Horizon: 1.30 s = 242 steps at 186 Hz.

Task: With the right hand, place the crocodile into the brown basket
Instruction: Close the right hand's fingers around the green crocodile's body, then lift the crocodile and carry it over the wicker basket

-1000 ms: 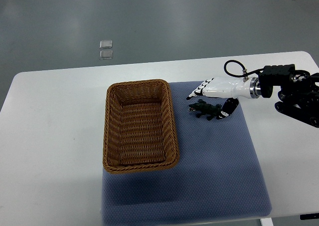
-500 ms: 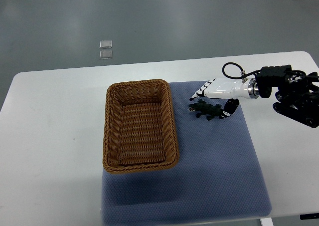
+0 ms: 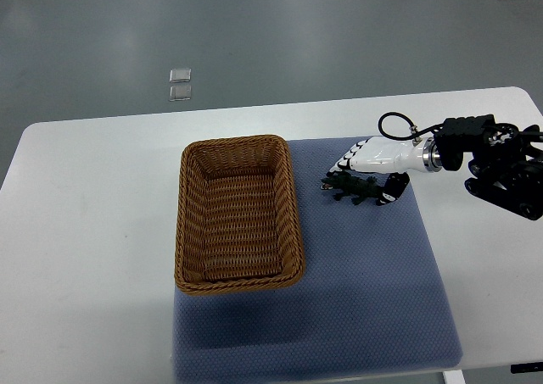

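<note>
— Where do you have the crocodile?

— I see the small dark green toy crocodile (image 3: 351, 187) lying flat just to the right of the brown woven wicker basket (image 3: 181, 219), outside it and level with its far end. It rests on the blue-grey textured mat (image 3: 382, 299) that also runs under the basket's right side, on the white counter (image 3: 93, 231).

— And the robot hand?

— The right white robot hand with black fingertips (image 3: 373, 157) reaches in towards the basket from the right and sits low over the crocodile. I read it as released: its fingers (image 3: 342, 159) stretch out along the toy's far side, the thumb (image 3: 390, 189) hangs apart at the tail end, and the crocodile lies between them. I can't tell whether anything touches it. The basket holds nothing.
</note>
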Tool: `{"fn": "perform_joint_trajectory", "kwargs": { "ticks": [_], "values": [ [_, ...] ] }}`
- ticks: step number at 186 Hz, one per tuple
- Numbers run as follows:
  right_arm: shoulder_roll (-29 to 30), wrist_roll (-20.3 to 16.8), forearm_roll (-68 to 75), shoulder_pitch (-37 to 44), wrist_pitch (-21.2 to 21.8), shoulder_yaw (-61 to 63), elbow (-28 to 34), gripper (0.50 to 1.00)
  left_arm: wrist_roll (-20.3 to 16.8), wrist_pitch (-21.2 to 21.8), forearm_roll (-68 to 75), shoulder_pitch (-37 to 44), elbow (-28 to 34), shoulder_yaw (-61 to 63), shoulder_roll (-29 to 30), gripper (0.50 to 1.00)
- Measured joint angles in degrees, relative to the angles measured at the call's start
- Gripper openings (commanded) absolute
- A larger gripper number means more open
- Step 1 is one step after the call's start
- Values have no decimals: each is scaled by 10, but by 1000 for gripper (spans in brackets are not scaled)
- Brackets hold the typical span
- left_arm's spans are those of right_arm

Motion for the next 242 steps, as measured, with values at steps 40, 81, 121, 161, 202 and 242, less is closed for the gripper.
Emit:
{"fn": "perform_joint_trajectory", "kwargs": {
  "ticks": [40, 81, 121, 161, 202, 242],
  "values": [
    [7, -10, 0, 0, -8, 0, -3, 891, 0, 0, 0, 0, 0, 0, 0, 1000],
    [9, -18, -1, 0, -11, -5, -3, 783, 0, 0, 0, 0, 0, 0, 0, 1000],
    [9, -25, -1, 0, -12, -7, -3, 582, 0, 0, 0, 0, 0, 0, 0, 1000],
    [8, -32, -1, 3, -15, -8, -3, 500, 0, 0, 0, 0, 0, 0, 0, 1000],
    [-4, -29, 4, 40, -33, -1, 16, 500, 0, 0, 0, 0, 0, 0, 0, 1000],
    [-18, -28, 7, 81, -46, 23, 79, 500, 0, 0, 0, 0, 0, 0, 0, 1000]
  ]
}}
